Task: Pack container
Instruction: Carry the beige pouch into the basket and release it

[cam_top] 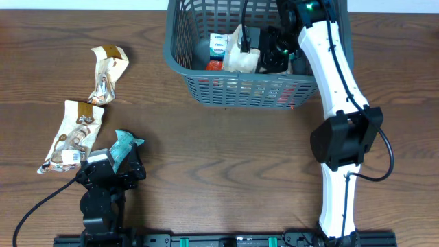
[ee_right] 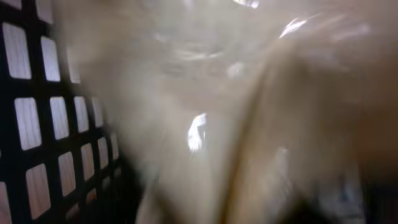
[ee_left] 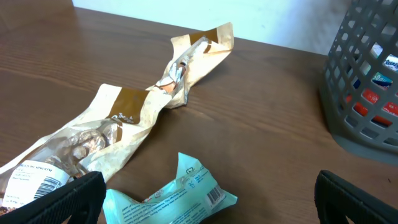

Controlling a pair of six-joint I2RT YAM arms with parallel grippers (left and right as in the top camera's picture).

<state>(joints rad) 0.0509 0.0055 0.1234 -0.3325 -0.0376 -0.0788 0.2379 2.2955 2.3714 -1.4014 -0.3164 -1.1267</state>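
The dark grey lattice container (cam_top: pixel 240 90) stands at the table's far middle; its wall also shows in the left wrist view (ee_left: pixel 367 81). My right gripper (cam_top: pixel 271 53) is down inside it, against a cream snack pack (cam_top: pixel 240 56) that fills the blurred right wrist view (ee_right: pixel 205 112); its jaws are hidden. A teal snack pack (ee_left: pixel 174 196) lies on the table below the spread fingers of my open left gripper (ee_left: pixel 211 202), at the near left in the overhead view (cam_top: pixel 115 162). Two beige snack packs (cam_top: pixel 72 134) (cam_top: pixel 108 72) lie at the left.
The container also holds a small white-and-teal pack (cam_top: pixel 218 46) and a red item (cam_top: pixel 214 66). The lattice wall (ee_right: pixel 37 124) is close on the right wrist's left. The right arm (cam_top: pixel 336 75) leans over the container's right side. The table's front edge is near the left arm's base.
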